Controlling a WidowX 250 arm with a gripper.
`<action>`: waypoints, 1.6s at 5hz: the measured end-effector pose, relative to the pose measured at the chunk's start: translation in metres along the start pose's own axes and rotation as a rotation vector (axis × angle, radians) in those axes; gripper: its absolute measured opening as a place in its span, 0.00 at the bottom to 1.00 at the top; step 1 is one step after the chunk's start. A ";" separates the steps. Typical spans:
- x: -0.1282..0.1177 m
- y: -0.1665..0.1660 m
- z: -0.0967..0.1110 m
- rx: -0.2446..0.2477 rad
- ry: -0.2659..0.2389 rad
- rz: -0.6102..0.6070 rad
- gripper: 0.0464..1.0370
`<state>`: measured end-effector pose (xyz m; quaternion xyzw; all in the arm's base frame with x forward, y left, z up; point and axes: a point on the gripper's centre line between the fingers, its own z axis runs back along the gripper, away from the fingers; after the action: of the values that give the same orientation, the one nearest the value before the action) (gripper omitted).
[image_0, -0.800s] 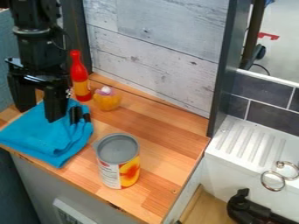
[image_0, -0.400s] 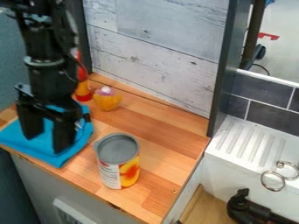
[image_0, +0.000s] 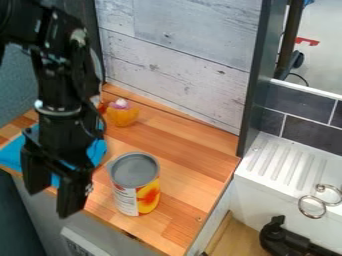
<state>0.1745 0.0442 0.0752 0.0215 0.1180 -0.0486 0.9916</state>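
Down toward the counter's (image_0: 184, 150) front edge the gripper (image_0: 55, 192) had swung, its two fingers spread apart. Behind it, the blue cloth (image_0: 11, 154) lay on the countertop, with the can (image_0: 135, 185) standing upright nearby.

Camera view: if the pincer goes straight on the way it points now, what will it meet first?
Pointing down, the pincer seems just outside the wooden counter, so its way looks free as far as the picture shows, passing before the grey cabinet. Depth is unclear; it could brush the counter.
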 end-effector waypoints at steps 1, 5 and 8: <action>0.012 -0.008 -0.017 -0.011 -0.036 0.005 0.96; 0.075 -0.029 -0.041 -0.098 -0.127 0.106 0.96; 0.143 -0.029 -0.012 -0.086 -0.164 0.122 0.96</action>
<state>0.3073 0.0034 0.0286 -0.0180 0.0371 0.0156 0.9990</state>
